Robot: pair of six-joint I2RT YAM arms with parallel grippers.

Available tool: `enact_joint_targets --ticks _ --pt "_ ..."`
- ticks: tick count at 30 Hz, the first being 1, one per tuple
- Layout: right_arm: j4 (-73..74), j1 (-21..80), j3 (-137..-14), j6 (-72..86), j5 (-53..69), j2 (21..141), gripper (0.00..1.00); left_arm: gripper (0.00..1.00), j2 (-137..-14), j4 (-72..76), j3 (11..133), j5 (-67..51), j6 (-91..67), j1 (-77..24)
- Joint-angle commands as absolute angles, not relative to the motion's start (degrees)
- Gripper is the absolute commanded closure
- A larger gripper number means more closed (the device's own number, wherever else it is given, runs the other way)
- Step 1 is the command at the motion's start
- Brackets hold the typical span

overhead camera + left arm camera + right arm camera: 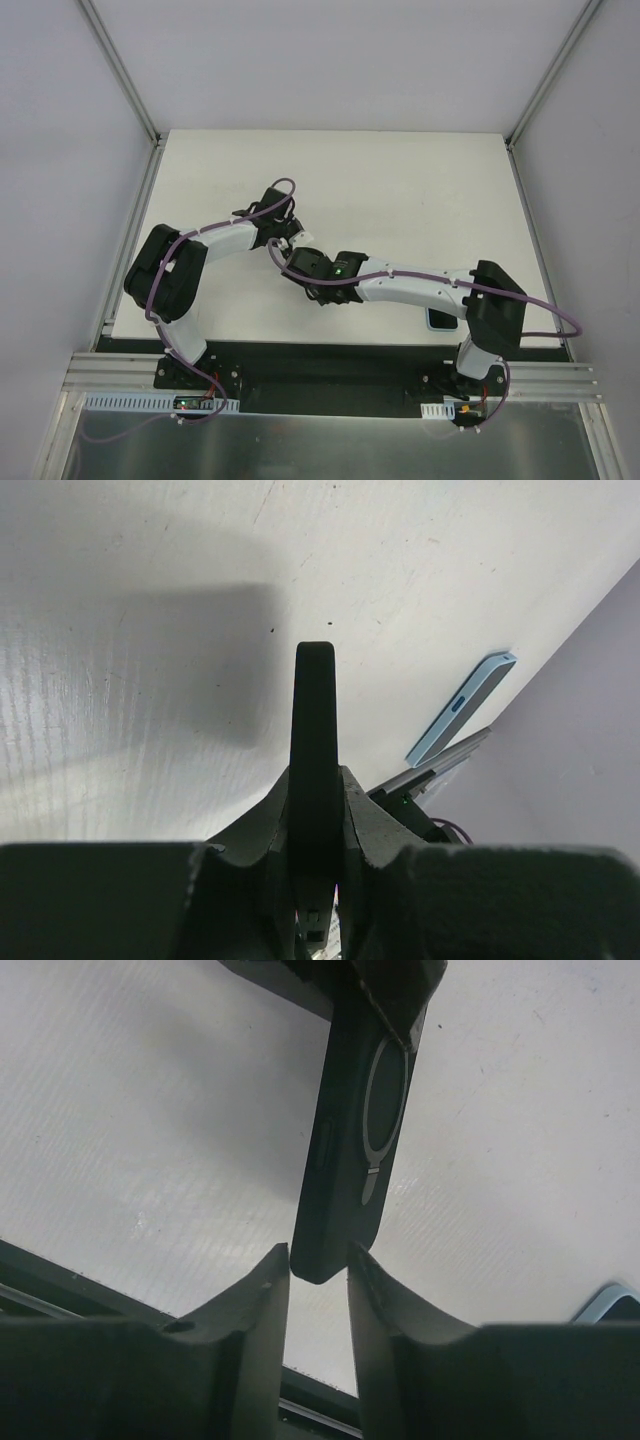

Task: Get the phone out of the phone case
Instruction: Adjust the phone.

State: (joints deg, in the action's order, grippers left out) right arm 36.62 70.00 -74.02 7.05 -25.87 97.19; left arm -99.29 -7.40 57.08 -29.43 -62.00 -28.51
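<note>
- Here my left hand (315, 780) pinches a dark ringed slab (345, 1140) by its top, clear of the table (400, 190), leaving its lower end free.
- My right hand (320, 1260) sets a finger against each face of that end, probably to pull.
- Far right, the phone case (462, 708) lies flat; only the top view shows the phone (441, 318) dark inside its rim, only my right wrist the held slab's ring.
</note>
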Motion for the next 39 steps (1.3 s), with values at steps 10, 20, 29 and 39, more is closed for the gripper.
enact_joint_targets --ticks 10,20,29,39 --pt "26.0 69.9 -68.7 6.3 -16.0 88.3 0.99 1.0 -98.1 -10.3 60.7 -32.1 -55.6 -28.7" --pt "11.6 63.9 -57.8 5.5 9.7 80.3 0.99 1.0 -97.1 -13.8 63.3 -37.6 -46.6 -28.4" --pt "18.4 60.7 -57.9 10.4 -3.4 81.1 0.99 1.0 -90.7 -15.6 61.2 -37.3 -46.9 -28.3" --pt "36.6 64.9 -66.7 15.0 -32.8 86.7 0.99 1.0 -89.7 -15.7 61.4 -39.3 -47.9 -28.3"
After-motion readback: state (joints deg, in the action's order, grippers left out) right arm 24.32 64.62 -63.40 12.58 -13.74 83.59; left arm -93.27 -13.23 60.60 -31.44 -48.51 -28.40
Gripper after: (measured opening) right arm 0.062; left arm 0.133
